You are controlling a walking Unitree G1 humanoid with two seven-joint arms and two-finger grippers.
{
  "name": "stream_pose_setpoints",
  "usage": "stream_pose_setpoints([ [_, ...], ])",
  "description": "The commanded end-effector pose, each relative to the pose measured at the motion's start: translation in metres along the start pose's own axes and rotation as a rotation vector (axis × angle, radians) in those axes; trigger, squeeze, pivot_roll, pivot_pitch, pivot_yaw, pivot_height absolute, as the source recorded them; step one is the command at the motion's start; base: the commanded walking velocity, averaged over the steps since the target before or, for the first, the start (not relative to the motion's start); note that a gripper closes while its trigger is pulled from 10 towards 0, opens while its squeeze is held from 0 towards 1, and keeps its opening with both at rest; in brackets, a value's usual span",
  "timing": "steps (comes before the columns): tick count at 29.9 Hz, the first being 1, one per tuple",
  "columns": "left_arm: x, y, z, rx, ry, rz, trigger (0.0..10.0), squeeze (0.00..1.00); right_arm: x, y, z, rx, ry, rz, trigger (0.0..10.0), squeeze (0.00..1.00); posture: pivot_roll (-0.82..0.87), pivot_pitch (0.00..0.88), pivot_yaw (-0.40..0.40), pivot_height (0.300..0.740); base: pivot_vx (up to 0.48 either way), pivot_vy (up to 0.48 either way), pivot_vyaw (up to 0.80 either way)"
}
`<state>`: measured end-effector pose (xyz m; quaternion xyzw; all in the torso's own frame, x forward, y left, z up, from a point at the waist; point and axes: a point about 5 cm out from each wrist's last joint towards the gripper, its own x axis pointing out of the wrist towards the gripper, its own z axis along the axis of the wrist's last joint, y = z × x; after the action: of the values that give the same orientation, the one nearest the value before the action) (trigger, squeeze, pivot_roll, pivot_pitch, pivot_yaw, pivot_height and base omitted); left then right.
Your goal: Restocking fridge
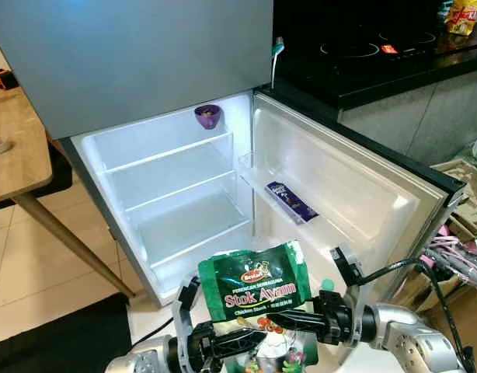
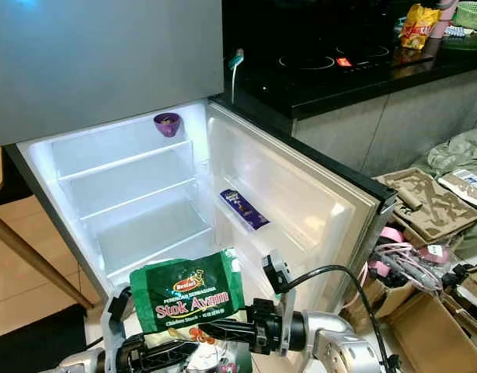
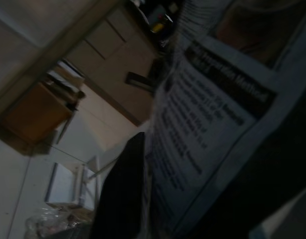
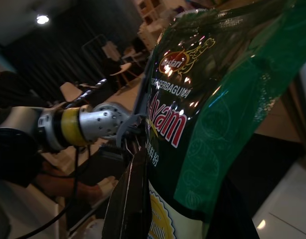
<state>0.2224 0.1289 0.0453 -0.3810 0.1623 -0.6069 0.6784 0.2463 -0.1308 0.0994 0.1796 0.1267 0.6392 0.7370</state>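
Nearest to the camera: green "Stok Ayam" chicken stock pouch (image 1: 255,289), held upright between both arms, in front of the open fridge (image 1: 168,194) and not yet inside. Left gripper (image 1: 215,342) under and behind the pouch, one black finger lying against its printed back in the left wrist view; looks clenched on the lower part of the pouch. Right gripper (image 1: 297,320) reaching in from the right, its fingers pressed on the front and lower edge of the pouch; judged also grasping it.

Further away: fridge compartment lit, three white shelves (image 1: 172,151) bare of goods. Small purple bowl (image 1: 208,116) at the far right of the top shelf. Dark blue chocolate bar (image 1: 291,201) lying in the door rack (image 1: 262,172) on the right. Black induction hob (image 1: 363,47) on the counter beyond the door.

Progress, as a judgement: restocking only near its start. Door already open, very little placed. Left to do: carry the pouch forward, set on a shelf or in the door rack, release, then fetch further goods.
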Motion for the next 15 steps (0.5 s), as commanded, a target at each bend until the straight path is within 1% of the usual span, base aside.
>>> stream_pose_setpoints([
  [1,-0.003,0.001,0.005,0.009,-0.036,0.022,10.0,1.0,0.005,0.003,-0.002,0.004,-0.004,0.03,0.0,0.0,-0.11,0.066,0.024,0.74,0.0,0.0,0.0],
  [7,-0.005,-0.001,0.002,-0.003,-0.025,0.01,10.0,1.0,0.004,0.003,-0.002,0.003,-0.01,0.027,0.0,0.0,-0.11,0.067,0.026,0.74,0.0,0.0,0.0],
  [10,-0.012,0.0,-0.003,-0.019,-0.015,0.018,10.0,1.0,0.001,0.001,0.001,-0.001,-0.035,0.006,0.0,0.0,-0.11,0.069,0.027,0.74,0.0,0.0,0.0],
  [11,-0.012,0.0,-0.003,-0.019,-0.015,0.018,10.0,1.0,0.001,0.001,0.001,-0.001,-0.035,0.006,0.0,0.0,-0.11,0.069,0.027,0.74,0.0,0.0,0.0],
  [14,-0.023,0.001,-0.015,-0.057,0.036,0.046,10.0,1.0,-0.004,-0.003,0.009,-0.007,-0.096,-0.03,0.0,0.0,-0.11,0.069,0.028,0.74,0.0,0.0,0.0],
  [15,-0.023,0.001,-0.015,-0.057,0.036,0.046,10.0,1.0,-0.004,-0.003,0.009,-0.007,-0.096,-0.03,0.0,0.0,-0.11,0.069,0.028,0.74,0.0,0.0,0.0],
])
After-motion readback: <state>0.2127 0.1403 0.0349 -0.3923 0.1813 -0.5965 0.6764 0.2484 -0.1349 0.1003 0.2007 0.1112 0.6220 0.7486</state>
